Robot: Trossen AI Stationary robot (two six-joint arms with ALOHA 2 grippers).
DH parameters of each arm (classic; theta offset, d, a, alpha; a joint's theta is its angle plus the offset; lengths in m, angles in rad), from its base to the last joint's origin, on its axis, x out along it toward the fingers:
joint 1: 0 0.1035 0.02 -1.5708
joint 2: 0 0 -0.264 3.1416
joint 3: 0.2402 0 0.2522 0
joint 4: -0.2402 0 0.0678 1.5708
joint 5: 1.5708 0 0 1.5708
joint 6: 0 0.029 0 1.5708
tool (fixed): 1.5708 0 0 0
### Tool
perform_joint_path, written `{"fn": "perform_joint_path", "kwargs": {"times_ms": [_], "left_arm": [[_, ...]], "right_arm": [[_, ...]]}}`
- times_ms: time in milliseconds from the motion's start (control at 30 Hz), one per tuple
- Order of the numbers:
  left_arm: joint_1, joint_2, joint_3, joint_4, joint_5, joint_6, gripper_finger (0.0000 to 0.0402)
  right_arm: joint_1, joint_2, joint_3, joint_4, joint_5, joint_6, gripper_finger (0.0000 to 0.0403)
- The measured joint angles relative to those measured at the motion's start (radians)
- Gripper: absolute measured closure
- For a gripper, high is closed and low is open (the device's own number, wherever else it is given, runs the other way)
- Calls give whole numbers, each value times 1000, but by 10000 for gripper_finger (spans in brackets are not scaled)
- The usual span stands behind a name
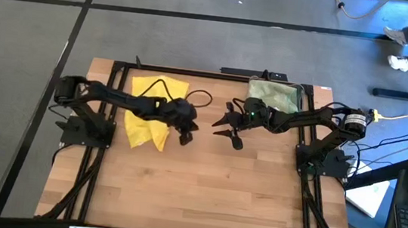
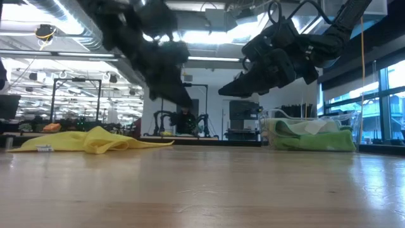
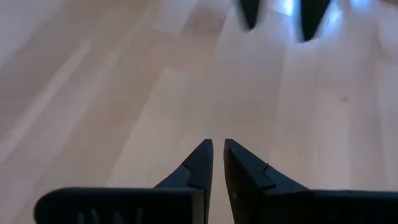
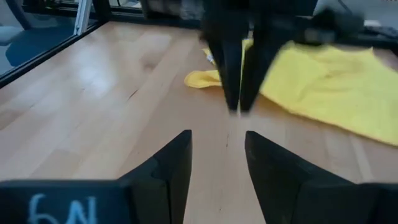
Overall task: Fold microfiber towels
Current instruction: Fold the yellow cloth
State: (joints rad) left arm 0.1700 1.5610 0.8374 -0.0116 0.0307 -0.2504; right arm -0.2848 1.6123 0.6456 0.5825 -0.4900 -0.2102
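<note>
Figure: the pale, fine-grained wooden plank desk (image 1: 204,182), framed by black metal rails, stood on a grey floor crossed by dark seam lines. The low view looked into a bright workshop with ceiling ducts, strip lights, distant racks and tall windows.

A crumpled bright yellow microfiber towel (image 1: 150,114) lay in soft, irregular folds on the far-left part of the desk, partly under the left arm. At the far-right corner stood a clear plastic bin (image 2: 347,120) holding a bright green cloth (image 2: 313,140) with a paler olive-toned cloth (image 2: 313,126) bunched on top of it.

Both dark, matte arms reached toward the desk's middle. The left gripper (image 1: 186,136) hung above bare wood just beside the yellow towel's near edge, its tapered wedge-shaped fingers (image 3: 199,163) drawn almost together with only a thin slit between them and nothing held. The right gripper (image 1: 229,130) hung facing it, near but apart, its fingers (image 4: 169,163) spread moderately and empty. No cloth was touched by either gripper
</note>
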Motion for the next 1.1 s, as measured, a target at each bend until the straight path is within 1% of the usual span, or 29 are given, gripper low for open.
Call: {"fn": "perform_joint_path", "kwargs": {"times_ms": [67, 200, 300, 367, 400, 433, 533, 633, 700, 767, 833, 900, 967, 1100], "left_arm": [[-21, -55, 20, -108, -43, 21, 367], [-66, -187, 29, -361, -189, 13, 367], [-106, -279, 19, -541, -292, -77, 367], [-128, -310, -15, -612, -331, -139, 367], [-137, -321, -40, -621, -343, -166, 367], [-144, -328, -66, -618, -350, -186, 367], [-152, -320, -151, -540, -354, -209, 367], [-148, -294, -222, -380, -380, -188, 367], [-125, -281, -250, -301, -424, -171, 367], [-86, -252, -267, -284, -464, -162, 367], [-37, -220, -279, -290, -474, -164, 367], [3, -179, -287, -255, -438, -160, 367], [29, -129, -294, -183, -376, -132, 367], [40, -24, -294, 76, -263, -67, 367]], "right_arm": [[0, 0, 0, -17, 0, 8, 250], [2, 0, 0, -53, -4, -1, 250], [3, 0, 0, -53, -53, 6, 250], [9, 0, 0, -40, -77, 26, 250], [16, 0, 0, -29, -77, 42, 250], [22, 0, 0, -15, -72, 53, 250], [46, 0, -1, 22, -21, 82, 250], [75, 0, -1, 75, 59, 96, 250], [92, 3, -1, 125, 115, 85, 250], [103, 6, -1, 162, 149, 74, 250], [109, 13, 1, 184, 155, 73, 250], [108, 22, 4, 184, 156, 72, 250], [108, 38, 7, 185, 157, 69, 250], [99, 81, 7, 184, 157, 68, 250]]}}
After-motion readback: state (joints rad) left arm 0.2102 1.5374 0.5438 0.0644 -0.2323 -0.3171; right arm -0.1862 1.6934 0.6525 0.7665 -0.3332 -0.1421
